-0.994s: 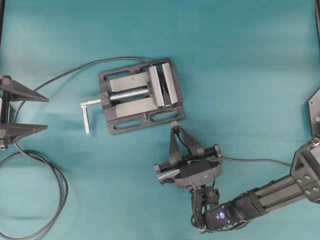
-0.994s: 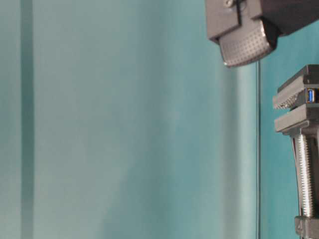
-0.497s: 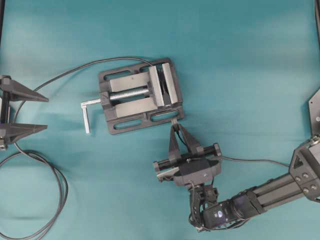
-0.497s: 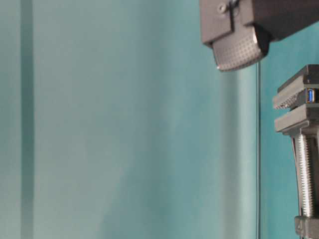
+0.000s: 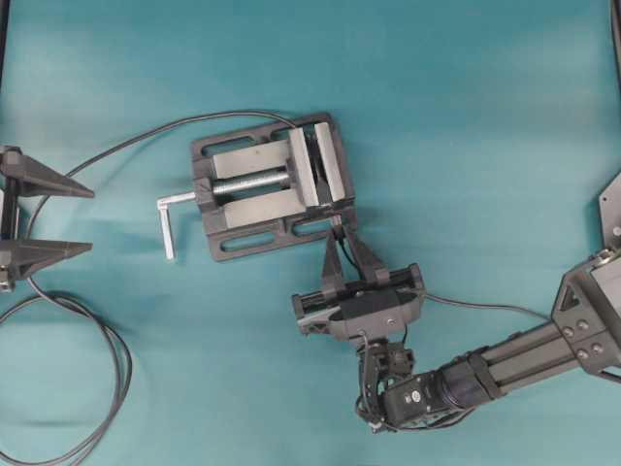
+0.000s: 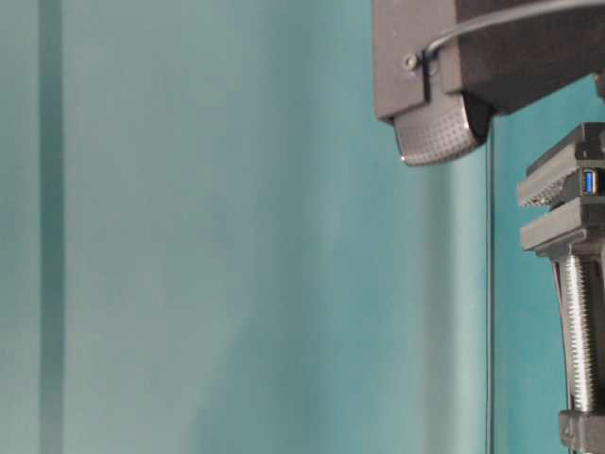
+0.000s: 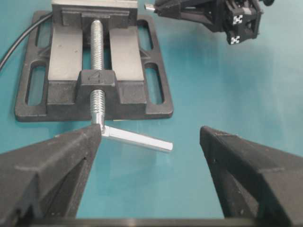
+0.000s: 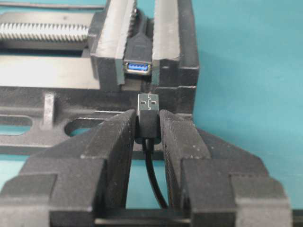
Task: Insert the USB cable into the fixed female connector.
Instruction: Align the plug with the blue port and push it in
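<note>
Approach phase, and you're nearly at the mouth: your right tool [image 8: 147,124] is clenched on the USB cable [image 8: 148,113], silver plug tip sticking out ahead, low centre of the wrist view. Just above it, the fixed female connector [image 8: 138,67] sits pinched in the vise [image 8: 168,42], blue tongue facing you, not yet touching. The plug looks slightly right of the socket, so nudge left, square up, then push straight in. Left tool [image 7: 151,156] hangs released, empty.
</note>
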